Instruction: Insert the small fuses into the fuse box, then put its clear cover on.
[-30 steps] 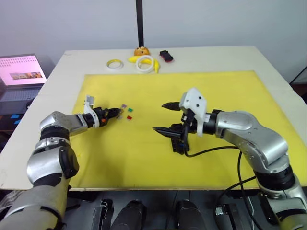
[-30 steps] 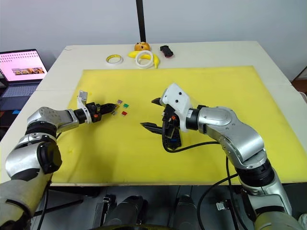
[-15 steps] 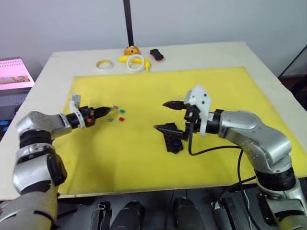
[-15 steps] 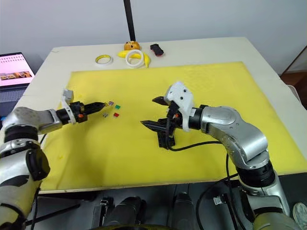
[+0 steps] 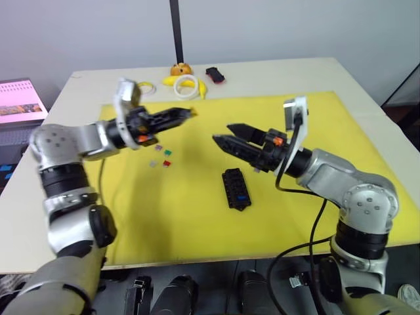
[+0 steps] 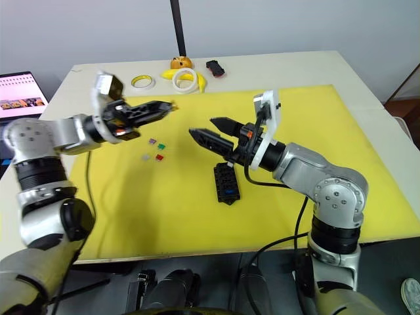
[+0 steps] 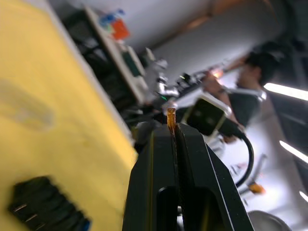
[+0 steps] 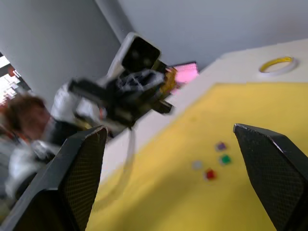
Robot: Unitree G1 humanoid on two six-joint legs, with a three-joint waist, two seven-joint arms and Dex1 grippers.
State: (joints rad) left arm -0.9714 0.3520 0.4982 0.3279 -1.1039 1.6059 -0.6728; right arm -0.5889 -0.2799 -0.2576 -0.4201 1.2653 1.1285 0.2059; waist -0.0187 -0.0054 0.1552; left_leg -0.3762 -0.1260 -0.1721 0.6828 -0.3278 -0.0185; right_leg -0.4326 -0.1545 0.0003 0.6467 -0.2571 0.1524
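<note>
Pinched edge-on between the pressed-together fingers of the left gripper (image 7: pixel 172 126), raised above the mat's far-left part, the orange fuse (image 7: pixel 171 118) looks tiny, light and easily dropped, while four loose fuses (image 6: pixel 155 149) lie below that gripper and one fuse box (image 6: pixel 225 182) lies mid-mat below the spread right gripper (image 6: pixel 211 129).
</note>
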